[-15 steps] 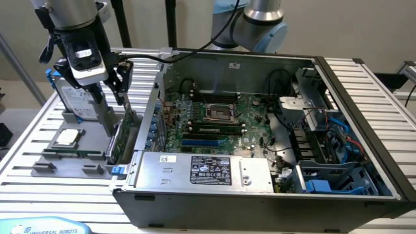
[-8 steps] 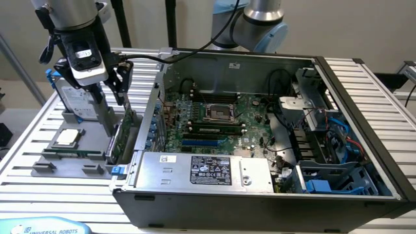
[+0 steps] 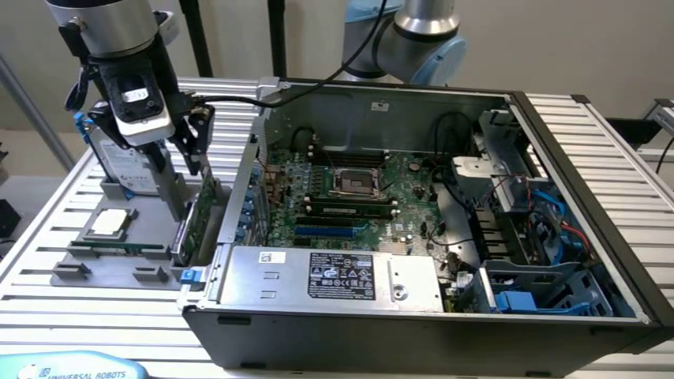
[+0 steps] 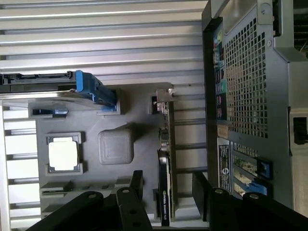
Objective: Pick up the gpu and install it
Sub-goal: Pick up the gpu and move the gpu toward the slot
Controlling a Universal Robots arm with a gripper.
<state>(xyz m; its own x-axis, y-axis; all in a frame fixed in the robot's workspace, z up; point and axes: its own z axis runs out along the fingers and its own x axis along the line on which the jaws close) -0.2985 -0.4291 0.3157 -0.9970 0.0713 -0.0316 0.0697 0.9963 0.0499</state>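
gpu (image 4: 164, 149): thin flat green-and-black card with a silver metal end bracket; stands on edge in grey moulded holder (image 4: 139, 120) on slatted metal table (image 3: 31, 237).
jaws: black gripper (image 4: 167, 180) spread wide, one finger either side of the card; no contact visible.
case: open grey computer tower (image 3: 589, 150) just beside holder, green motherboard (image 3: 358, 189) exposed.
progress: early; card neither gripped nor lifted, and installing it is all left.

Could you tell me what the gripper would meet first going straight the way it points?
Likely the gpu, standing on edge in the holder, centred under the open gripper; depth is unclear.
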